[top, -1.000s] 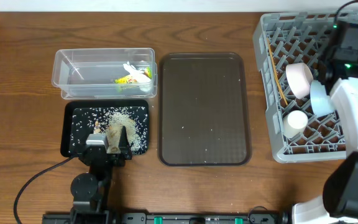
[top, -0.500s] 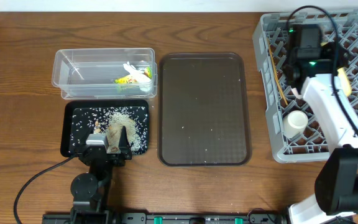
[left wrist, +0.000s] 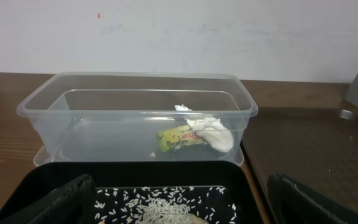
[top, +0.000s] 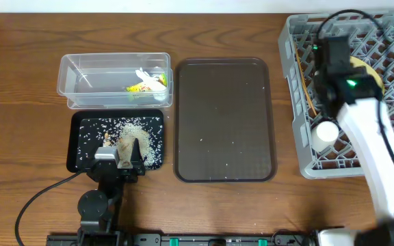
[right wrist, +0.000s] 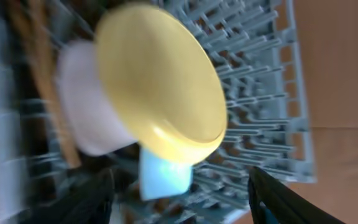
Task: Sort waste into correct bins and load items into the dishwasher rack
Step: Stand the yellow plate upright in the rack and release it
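1. Left gripper (left wrist: 180, 193): fingers apart, empty, low over the near edge of the black tray (top: 75, 164). Rice (top: 139, 130) and brownish scraps (top: 125, 145) lie in this tray. The grains are loose and tiny and are judged unfit for a pinch. Sweep or tip them instead.
2. Tub (left wrist: 135, 112), just beyond the black tray: holds the wrapper (left wrist: 176, 138) and paper (left wrist: 211, 132), touching each other. Both look light and soft, so a pinch on any fold should hold.
3. Brown tray (top: 224, 102): carries a few white specks, probably grains.
4. Rack (top: 301, 164): cup (top: 323, 133) nearest, chopsticks (top: 305, 85) along the left side. Beyond these, the white bowl (right wrist: 86, 106), blue bowl (right wrist: 163, 174) and plate (right wrist: 160, 81) sit tilted and close together. Contact cannot be confirmed.
5. Right gripper (right wrist: 180, 177): fingers apart, empty, above these dishes. This view is blurred.
6. Plate: stiff, smooth, likely slippery and breakable. Grip across the rim.
7. Chopsticks: thin, light, prone to roll. Grip at mid-length.
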Action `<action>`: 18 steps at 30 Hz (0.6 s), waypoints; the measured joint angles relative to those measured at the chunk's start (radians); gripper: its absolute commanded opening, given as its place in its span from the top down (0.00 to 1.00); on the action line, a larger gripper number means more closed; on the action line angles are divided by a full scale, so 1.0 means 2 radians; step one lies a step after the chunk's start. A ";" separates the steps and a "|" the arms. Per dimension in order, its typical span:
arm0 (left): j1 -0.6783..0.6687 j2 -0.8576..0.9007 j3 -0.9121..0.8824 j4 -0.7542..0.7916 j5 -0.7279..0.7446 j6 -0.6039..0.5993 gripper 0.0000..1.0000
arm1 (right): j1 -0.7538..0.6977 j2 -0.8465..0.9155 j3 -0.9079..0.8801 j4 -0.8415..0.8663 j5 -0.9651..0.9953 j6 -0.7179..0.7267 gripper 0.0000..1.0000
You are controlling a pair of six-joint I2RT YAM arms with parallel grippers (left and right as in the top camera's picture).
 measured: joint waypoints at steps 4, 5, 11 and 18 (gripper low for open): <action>0.000 0.000 0.000 0.000 0.000 0.000 0.09 | 0.000 -0.084 0.000 -0.028 -0.120 0.029 0.34; 0.000 0.000 0.000 0.000 0.000 0.000 0.09 | 0.000 -0.102 0.000 -0.035 -0.160 0.035 0.34; 0.000 0.000 0.000 0.000 0.000 0.000 0.09 | 0.015 -0.171 0.000 -0.062 -0.409 0.085 0.01; 0.000 0.000 0.000 0.000 0.000 0.000 0.09 | 0.028 -0.206 0.000 -0.091 -0.594 0.160 0.01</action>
